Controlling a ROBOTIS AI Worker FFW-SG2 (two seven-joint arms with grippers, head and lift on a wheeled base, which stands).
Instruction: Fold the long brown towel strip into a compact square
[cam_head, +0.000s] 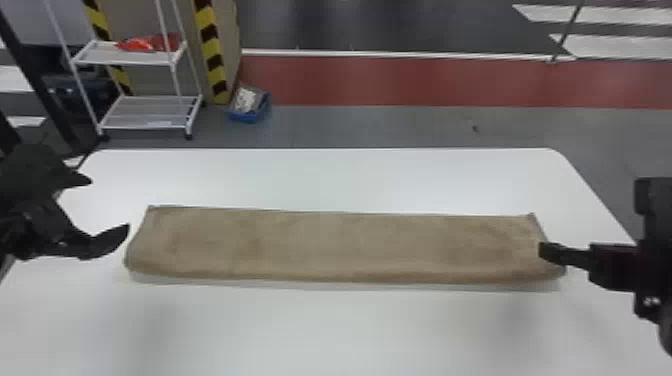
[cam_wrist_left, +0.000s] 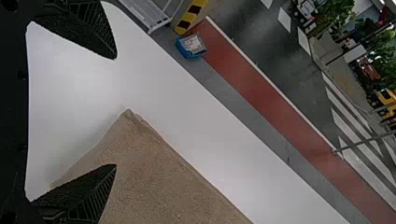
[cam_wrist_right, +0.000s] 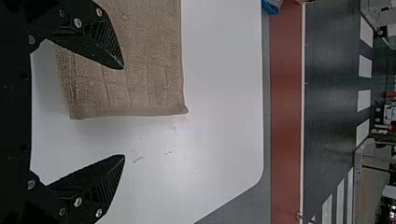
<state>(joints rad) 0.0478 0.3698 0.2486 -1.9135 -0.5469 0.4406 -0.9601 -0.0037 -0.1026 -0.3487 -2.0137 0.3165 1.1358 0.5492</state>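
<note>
Towel strip (cam_head: 340, 245) lay long from side to side on the white table (cam_head: 320, 330), my right claw (cam_wrist_right: 123, 112) over its right end, my left claw (cam_wrist_left: 116, 112) near its left end, both wide open and empty

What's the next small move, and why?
Probably lower the left hand and close it on the left end of the brown towel strip: the strip lies stretched out lengthwise, and the hand's open fingers straddle that end's edge in the left wrist view.

Brown towel (cam_head: 340, 245) on white table (cam_head: 325, 177).
</note>
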